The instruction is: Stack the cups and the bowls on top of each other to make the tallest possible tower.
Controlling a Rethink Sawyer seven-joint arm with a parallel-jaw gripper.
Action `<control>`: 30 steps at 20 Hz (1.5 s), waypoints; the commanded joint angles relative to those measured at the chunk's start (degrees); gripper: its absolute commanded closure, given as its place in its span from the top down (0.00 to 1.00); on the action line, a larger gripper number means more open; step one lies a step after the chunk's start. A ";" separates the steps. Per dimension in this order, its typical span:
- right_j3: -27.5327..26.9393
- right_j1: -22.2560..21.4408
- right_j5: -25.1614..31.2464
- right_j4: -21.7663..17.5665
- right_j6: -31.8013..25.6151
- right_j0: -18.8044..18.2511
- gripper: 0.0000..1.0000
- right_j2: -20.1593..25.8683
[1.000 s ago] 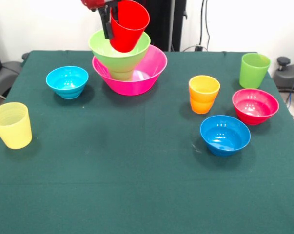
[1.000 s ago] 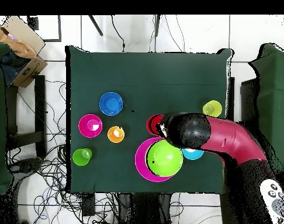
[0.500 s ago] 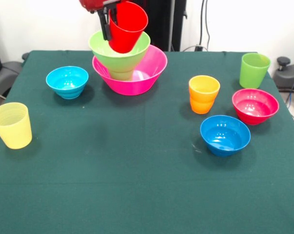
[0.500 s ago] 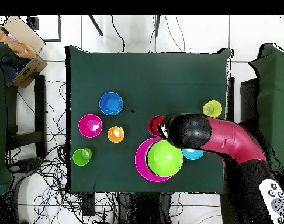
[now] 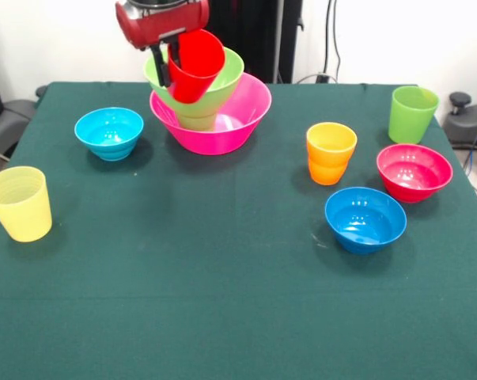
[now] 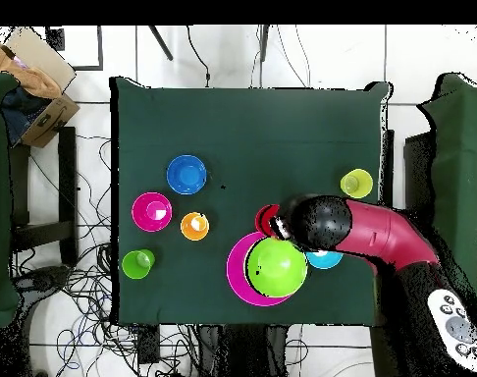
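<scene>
My gripper [image 5: 170, 65] is shut on the rim of the red cup [image 5: 197, 65] and holds it tilted against the near left side of the lime green bowl [image 5: 226, 75]. That bowl rests on the small green cup [image 5: 197, 120], which stands inside the large pink bowl [image 5: 242, 111]. In the overhead view the red cup [image 6: 267, 220] sits beside the lime green bowl [image 6: 276, 267], not over its middle, and the gripper [image 6: 280, 224] is at its edge. The pale yellow cup [image 5: 19, 203], orange cup [image 5: 331, 153] and taller lime cup [image 5: 412, 114] stand apart.
The light blue bowl [image 5: 109, 132] is left of the stack. The darker blue bowl [image 5: 365, 218] and the magenta bowl [image 5: 414, 171] are at the right. In the overhead view my arm [image 6: 380, 232] covers part of the light blue bowl [image 6: 326, 259].
My gripper has come down and shifted left in the front view, carrying the red cup lower against the lime green bowl's side. The other cups and bowls have not moved.
</scene>
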 commanded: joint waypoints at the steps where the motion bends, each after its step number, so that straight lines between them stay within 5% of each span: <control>1: -1.63 2.41 5.66 -3.73 4.82 1.86 0.00 -1.82; 9: -1.79 0.67 8.61 -2.75 3.98 2.96 0.00 -2.28; 16: 3.76 -8.68 10.64 1.05 -1.07 -0.36 0.00 0.69; 24: 3.65 -11.45 13.88 1.38 -1.88 -0.52 0.00 1.70; 30: 8.87 -11.12 6.90 0.79 -2.10 -2.59 0.00 1.91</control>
